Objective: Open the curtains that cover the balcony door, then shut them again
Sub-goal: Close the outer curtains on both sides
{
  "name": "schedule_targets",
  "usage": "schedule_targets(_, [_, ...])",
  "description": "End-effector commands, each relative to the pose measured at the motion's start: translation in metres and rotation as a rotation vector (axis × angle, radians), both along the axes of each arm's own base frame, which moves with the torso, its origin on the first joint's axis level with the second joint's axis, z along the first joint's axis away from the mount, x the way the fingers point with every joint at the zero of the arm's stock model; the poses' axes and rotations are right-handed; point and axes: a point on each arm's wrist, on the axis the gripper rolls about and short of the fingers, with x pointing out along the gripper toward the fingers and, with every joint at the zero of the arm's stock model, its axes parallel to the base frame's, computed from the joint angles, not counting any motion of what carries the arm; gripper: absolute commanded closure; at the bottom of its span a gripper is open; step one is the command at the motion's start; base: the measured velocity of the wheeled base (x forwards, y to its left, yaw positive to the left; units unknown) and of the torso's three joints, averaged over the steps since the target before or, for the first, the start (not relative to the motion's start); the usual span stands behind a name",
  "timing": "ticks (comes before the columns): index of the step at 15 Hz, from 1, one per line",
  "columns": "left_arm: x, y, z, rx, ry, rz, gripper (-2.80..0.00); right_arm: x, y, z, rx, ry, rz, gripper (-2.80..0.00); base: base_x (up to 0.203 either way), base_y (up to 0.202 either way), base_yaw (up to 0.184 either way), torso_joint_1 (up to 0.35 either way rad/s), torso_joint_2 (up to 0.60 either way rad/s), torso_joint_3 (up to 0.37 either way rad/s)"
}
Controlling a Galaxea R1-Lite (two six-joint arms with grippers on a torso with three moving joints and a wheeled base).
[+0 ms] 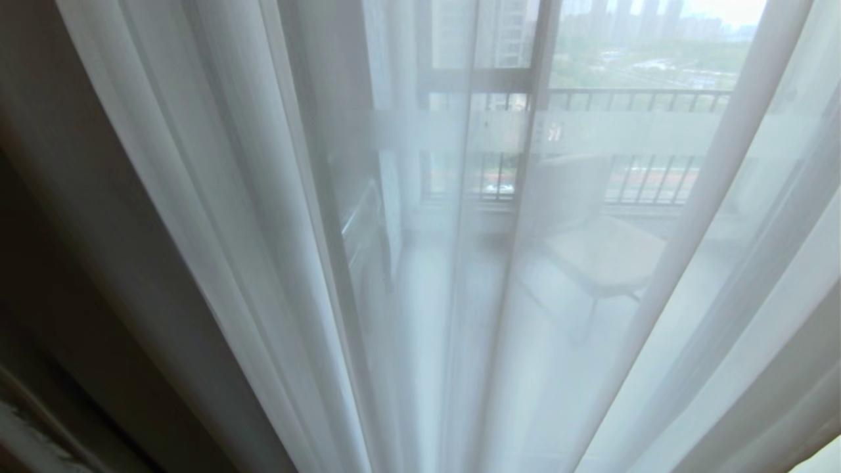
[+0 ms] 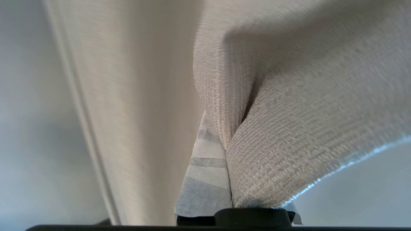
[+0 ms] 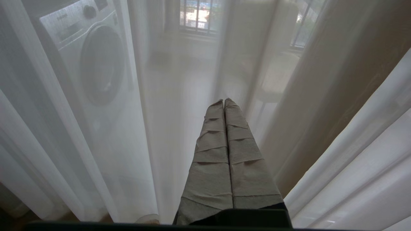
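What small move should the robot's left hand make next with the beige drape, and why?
Probably keep drawing the beige drape sideways: the left hand is shut on a fold of it, while the white sheers hang across the balcony door.

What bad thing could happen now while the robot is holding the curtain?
1. The left gripper is shut on only a fold of the beige drape, so the cloth might slip out during a pull.
2. The white sheers hang over the glass, so the closed, empty right gripper nearby might snag them.
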Motion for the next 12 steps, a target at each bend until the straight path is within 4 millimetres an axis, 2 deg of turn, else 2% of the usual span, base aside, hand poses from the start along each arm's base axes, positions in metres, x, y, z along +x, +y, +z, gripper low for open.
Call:
schedule_targets(1, [-0.009, -0.025, 0.008, 0.017, -0.019, -0.039, 0.0, 0.0, 0.0, 0.0, -0.001, 0.0, 0.001, 0.0, 0.0, 0.0, 0.0, 0.0, 0.0, 0.0])
schedule_targets(7, [0.0, -0.08, 0.004, 0.012, -0.015, -0.225, 0.0, 0.0, 0.0, 0.0, -0.001, 0.0, 0.001, 0.0, 0.0, 0.0, 0.0, 0.0, 0.0, 0.0])
schedule_targets(12, [-0.006, -0.127, -0.007, -0.005, 0.007, -0.382, 0.0, 0.0, 0.0, 0.0, -0.001, 0.0, 0.001, 0.0, 0.0, 0.0, 0.0, 0.0, 0.0, 0.0])
